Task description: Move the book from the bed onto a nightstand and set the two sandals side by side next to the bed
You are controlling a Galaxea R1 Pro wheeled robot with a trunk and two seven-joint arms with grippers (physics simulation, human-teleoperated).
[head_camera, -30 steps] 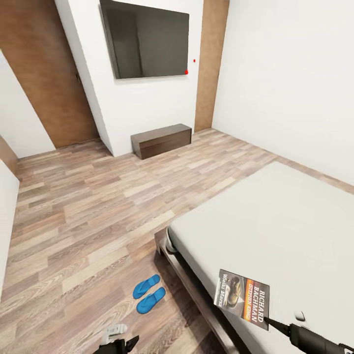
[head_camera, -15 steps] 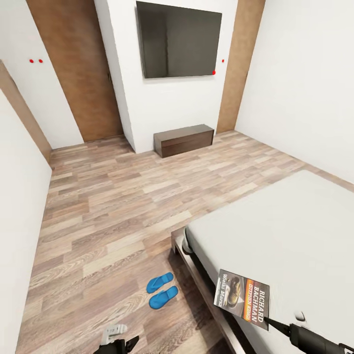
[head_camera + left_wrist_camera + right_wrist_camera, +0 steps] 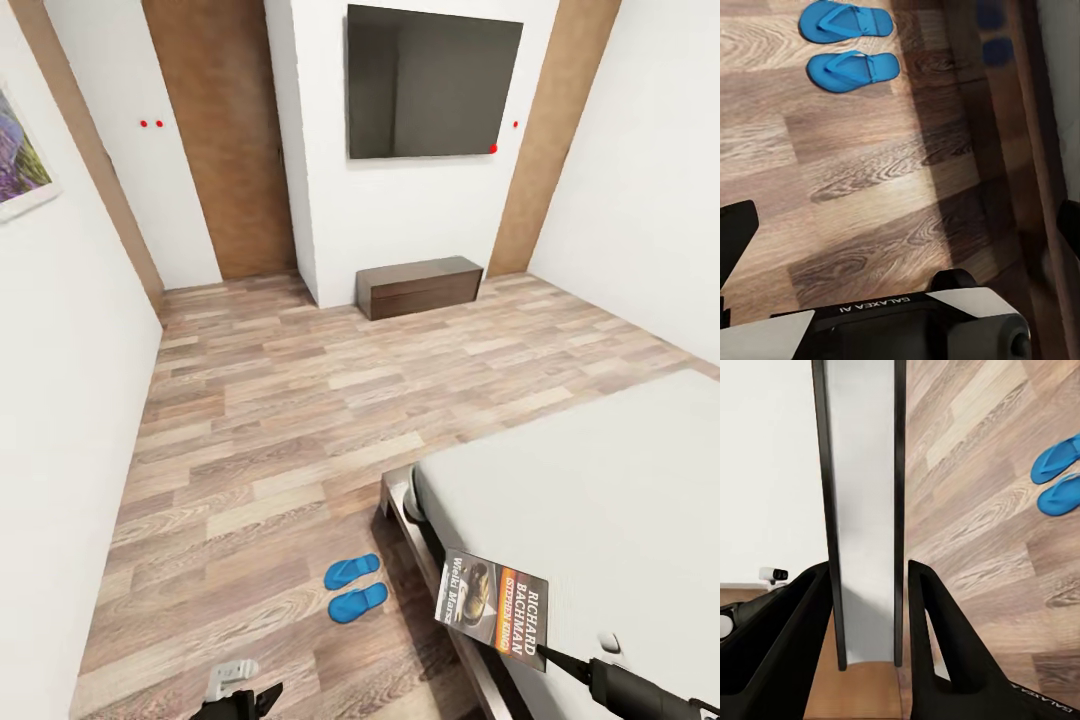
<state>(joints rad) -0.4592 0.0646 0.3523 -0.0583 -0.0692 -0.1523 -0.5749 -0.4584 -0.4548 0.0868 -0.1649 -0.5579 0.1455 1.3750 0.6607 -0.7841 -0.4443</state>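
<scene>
My right gripper point(image 3: 550, 656) is shut on the book point(image 3: 494, 600), pinching its lower corner and holding it over the bed's point(image 3: 600, 470) near edge, cover toward the head camera. In the right wrist view the book's thin edge point(image 3: 866, 510) stands between the gripper's point(image 3: 867, 577) two black fingers. Two blue sandals point(image 3: 355, 587) lie side by side on the plank floor close to the bed's dark frame point(image 3: 398, 512); they also show as sandals point(image 3: 847, 45) and sandals point(image 3: 1061, 472). My left gripper point(image 3: 240, 693) hangs low over the floor, open and holding nothing. The nightstand is out of view.
A long low dark bench cabinet point(image 3: 420, 286) stands under a wall-mounted TV point(image 3: 432, 88). A wooden door point(image 3: 222, 140) is at the back left. A white wall with a framed picture point(image 3: 22, 150) runs along the left. Wide plank floor point(image 3: 260, 420) lies between.
The whole head view has shifted right, so the camera has turned left; the left wall and picture have come into view. Book and grippers keep their places in the frame.
</scene>
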